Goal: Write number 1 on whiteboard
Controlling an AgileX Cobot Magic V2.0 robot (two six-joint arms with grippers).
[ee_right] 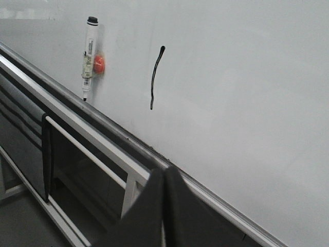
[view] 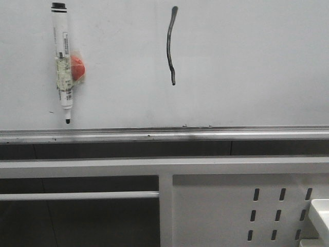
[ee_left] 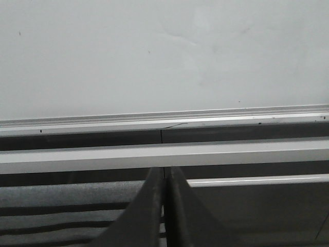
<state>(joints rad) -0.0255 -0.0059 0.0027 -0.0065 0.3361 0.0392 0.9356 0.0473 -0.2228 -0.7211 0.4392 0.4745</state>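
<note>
Low in the front view sits the slotted frame (view: 236, 206). Both tools are clenched on nothing: left tool (ee_left: 164, 206), right tool (ee_right: 164, 206). Ahead of and above the right tool, on the whiteboard (view: 247, 62), the number 1 (view: 172, 43) stands near-vertical, apparently finished. Only the right wrist and front views show it and the marker (view: 62, 62) beside it; the left wrist view shows blank board.

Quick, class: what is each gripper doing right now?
Left gripper: jaws closed, holding nothing.
Right gripper: jaws closed, holding nothing.
</note>
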